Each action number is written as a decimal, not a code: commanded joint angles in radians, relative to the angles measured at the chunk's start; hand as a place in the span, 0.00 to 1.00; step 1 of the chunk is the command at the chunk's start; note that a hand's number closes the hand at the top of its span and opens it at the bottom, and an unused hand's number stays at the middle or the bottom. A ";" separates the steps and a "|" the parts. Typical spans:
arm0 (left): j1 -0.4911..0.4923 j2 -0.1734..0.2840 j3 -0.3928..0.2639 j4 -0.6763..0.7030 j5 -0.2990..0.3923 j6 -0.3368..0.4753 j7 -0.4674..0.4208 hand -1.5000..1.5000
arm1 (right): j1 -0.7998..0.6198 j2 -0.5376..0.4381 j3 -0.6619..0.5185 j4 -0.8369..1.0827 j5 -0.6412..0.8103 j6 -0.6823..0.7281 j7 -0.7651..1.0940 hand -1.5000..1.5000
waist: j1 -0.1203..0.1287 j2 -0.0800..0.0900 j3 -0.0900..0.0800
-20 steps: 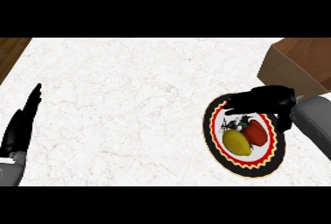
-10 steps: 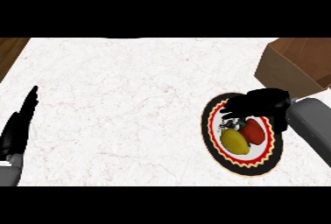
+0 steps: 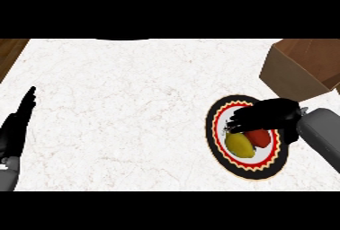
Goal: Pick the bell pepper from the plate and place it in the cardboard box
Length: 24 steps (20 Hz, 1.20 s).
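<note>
The white marbled surface (image 3: 133, 112) carries a cardboard box (image 3: 302, 67) at its far right corner, open side up. Near it, closer in, lies a plate (image 3: 222, 155) with a black rim and red zigzag border. On it sit a yellow fruit (image 3: 239, 144) and, touching it on the right, the red pepper (image 3: 260, 137). The right hand (image 3: 269, 116) hangs over the pepper's far end, fingers curled downward, hiding part of it; whether they grip it cannot be told. The left hand (image 3: 16, 130) rests at the left edge, fingers straight.

Bright even light, faint shadows, no glare
</note>
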 commanded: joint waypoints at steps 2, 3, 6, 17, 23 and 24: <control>0.002 -0.034 -0.008 -0.053 -0.049 0.037 0.042 0.50 | 0.038 0.024 0.005 -0.051 0.071 0.065 0.011 0.00 | -0.001 -0.001 0.000; -0.012 -0.039 0.005 0.016 -0.036 -0.001 -0.011 0.50 | -0.010 0.043 -0.023 0.055 0.092 0.053 -0.043 0.00 | 0.005 0.002 0.000; 0.036 -0.050 0.001 -0.027 -0.051 -0.004 -0.007 0.50 | 0.065 0.029 -0.022 -0.013 0.119 0.043 -0.001 0.00 | 0.000 0.000 0.000; -0.003 -0.053 0.057 -0.010 -0.063 -0.032 0.014 0.50 | 0.116 0.171 -0.181 0.031 0.133 -0.170 0.017 1.00 | 0.000 0.000 0.001; 0.042 -0.034 0.095 -0.005 -0.042 -0.010 0.000 0.50 | 0.167 -0.111 -0.529 0.320 -0.094 -0.152 0.245 1.00 | -0.079 0.006 0.007; 0.061 -0.030 0.103 0.001 -0.038 -0.011 -0.001 0.50 | 0.186 -0.150 -0.579 0.366 -0.125 -0.157 0.286 1.00 | -0.100 0.005 0.009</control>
